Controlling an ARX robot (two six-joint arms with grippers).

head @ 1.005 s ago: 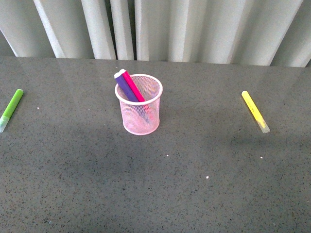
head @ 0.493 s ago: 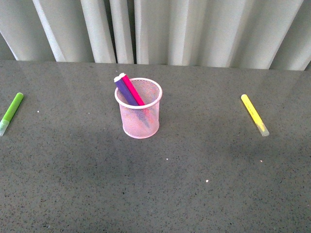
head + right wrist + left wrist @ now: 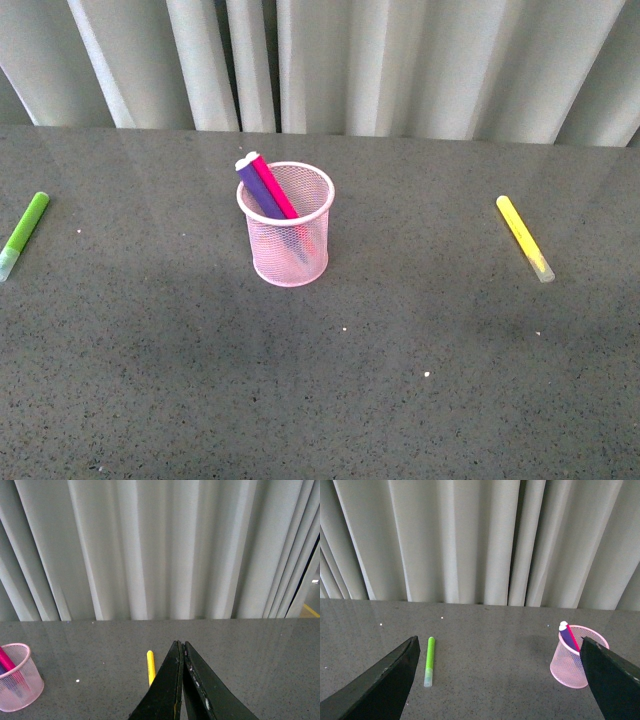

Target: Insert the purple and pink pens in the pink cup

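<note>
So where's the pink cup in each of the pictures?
Front view: pink cup stands left of centre, two pens inside.
Left wrist view: cup at the right side, beside the end effector finger.
Right wrist view: cup at the lower left edge.
Shared landmark: the pleated curtain.

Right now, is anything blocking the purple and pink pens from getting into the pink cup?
No, nothing is in the way. The purple pen and the pink pen are already inside the pink cup, leaning on its rim. The green marker and yellow marker lie far off on the table.
</note>
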